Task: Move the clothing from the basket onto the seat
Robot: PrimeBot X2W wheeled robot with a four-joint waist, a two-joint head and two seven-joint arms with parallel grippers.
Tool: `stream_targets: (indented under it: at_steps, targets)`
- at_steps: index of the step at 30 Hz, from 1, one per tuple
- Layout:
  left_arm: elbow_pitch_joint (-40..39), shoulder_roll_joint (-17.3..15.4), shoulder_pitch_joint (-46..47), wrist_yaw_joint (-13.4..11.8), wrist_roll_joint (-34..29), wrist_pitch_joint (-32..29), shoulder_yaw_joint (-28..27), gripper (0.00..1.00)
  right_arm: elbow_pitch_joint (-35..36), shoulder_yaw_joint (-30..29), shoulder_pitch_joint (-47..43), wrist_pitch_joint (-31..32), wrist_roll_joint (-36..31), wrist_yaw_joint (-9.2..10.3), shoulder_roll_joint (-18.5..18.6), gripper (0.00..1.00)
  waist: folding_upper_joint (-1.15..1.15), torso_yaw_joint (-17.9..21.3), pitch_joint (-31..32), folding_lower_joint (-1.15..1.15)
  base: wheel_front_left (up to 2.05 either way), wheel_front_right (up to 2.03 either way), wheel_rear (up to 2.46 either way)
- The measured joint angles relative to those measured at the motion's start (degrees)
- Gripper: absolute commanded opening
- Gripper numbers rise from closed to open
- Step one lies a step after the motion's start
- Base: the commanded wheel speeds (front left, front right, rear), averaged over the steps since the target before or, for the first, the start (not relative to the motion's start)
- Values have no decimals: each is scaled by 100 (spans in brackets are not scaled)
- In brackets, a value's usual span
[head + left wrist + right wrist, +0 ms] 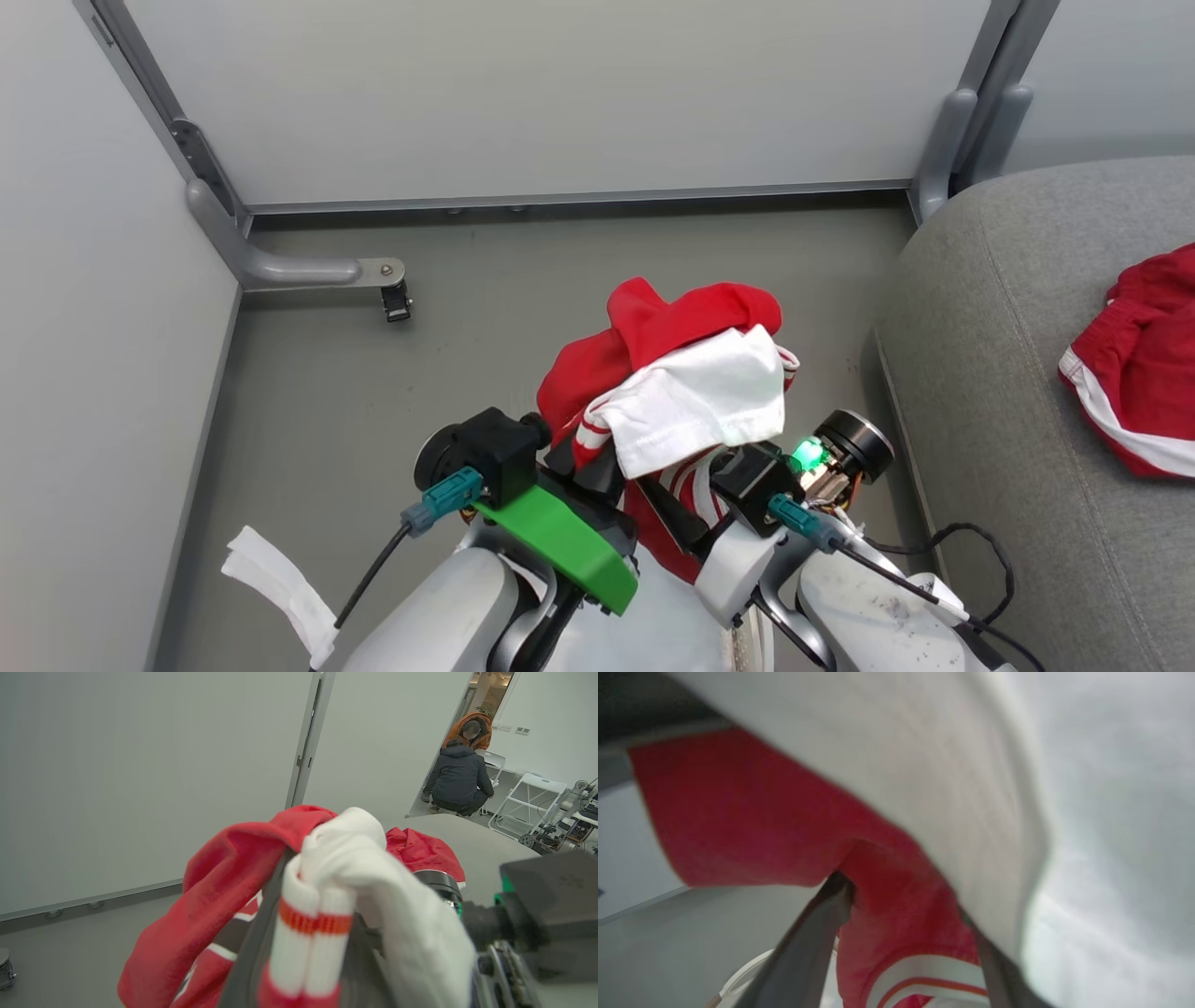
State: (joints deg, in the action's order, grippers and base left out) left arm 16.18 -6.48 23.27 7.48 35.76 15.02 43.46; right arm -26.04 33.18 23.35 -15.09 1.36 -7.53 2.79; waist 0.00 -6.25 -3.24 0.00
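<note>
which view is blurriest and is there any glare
right wrist view is worst: the jersey sits so near the lens it is all soft; left wrist view blurs it up close but keeps the white chair sharp; head view is crisp, evenly lit, no glare

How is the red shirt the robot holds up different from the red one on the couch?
The held jersey hangs bunched in the air from the left tool; the couch piece lies on the grey couch. The held jersey shows a big white panel; the couch piece just a white stripe. Both are red.
</note>
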Motion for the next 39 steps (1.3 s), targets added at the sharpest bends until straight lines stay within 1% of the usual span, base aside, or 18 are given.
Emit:
stream_targets:
  at_steps: [1, 3, 4, 5, 13, 19, 20, 21, 22, 32, 35, 39]
  targets:
    - [5, 4, 0, 0, 2, 0, 29, 0, -30, -3, 16, 1, 29, 0, 1, 64, 0, -18, 12, 0, 0, 0, 0]
    - [22, 18, 0, 0, 54, 0, 102, 0, -85, -26, 62, 0, 107, 0, -1, 39, 0, -62, 36, 0, 0, 0, 0]
    - [29, 22, 0, 0, 60, 0, 119, 0, -101, -31, 72, 0, 144, 0, 0, 30, 0, -79, 45, 0, 0, 0, 0]
    - [33, 23, 0, 0, 73, 0, 135, 0, -126, -25, 77, 0, 189, 0, 1, 0, 0, -97, 53, 0, 0, 0, 0]
    - [40, 16, 1, 0, 174, 0, 146, 0, -205, 82, 202, 0, 527, 0, -2, 0, 0, -122, 34, 0, 0, 0, 0]
    - [0, 14, 1, 0, 179, 0, 79, 0, -174, 51, 233, 0, 582, 0, -1, 0, 0, -68, -16, 0, 0, 0, 0]
    - [-37, 19, 1, 0, 179, 0, 31, 24, -151, 46, 230, 0, 581, 0, -1, 0, 0, -56, -24, 0, 0, 0, 0]
    - [-79, 18, 2, 0, 178, 0, 8, 80, -123, 30, 224, 0, 581, 0, -2, 0, 0, -44, -34, 0, 0, 0, 0]
    - [-98, 19, 1, 0, 177, 0, 9, 100, -105, 19, 219, 0, 579, 0, -2, 0, 0, -35, -41, 0, 0, 0, 0]
    - [-204, -27, -46, 0, 2, 1, -167, 100, 32, -290, 180, 1, 397, 0, 0, 0, 0, 186, -67, 0, 0, 0, 0]
    - [-203, -62, -99, 0, -5, 2, -187, 100, 120, -437, 141, 0, 350, 0, -2, 0, 0, 337, -70, 0, 0, 0, 0]
    - [-199, -132, -153, 0, -38, 1, -268, 100, 231, -786, 73, 1, 265, 0, 2, 0, 0, 629, -88, 0, 0, 0, 0]
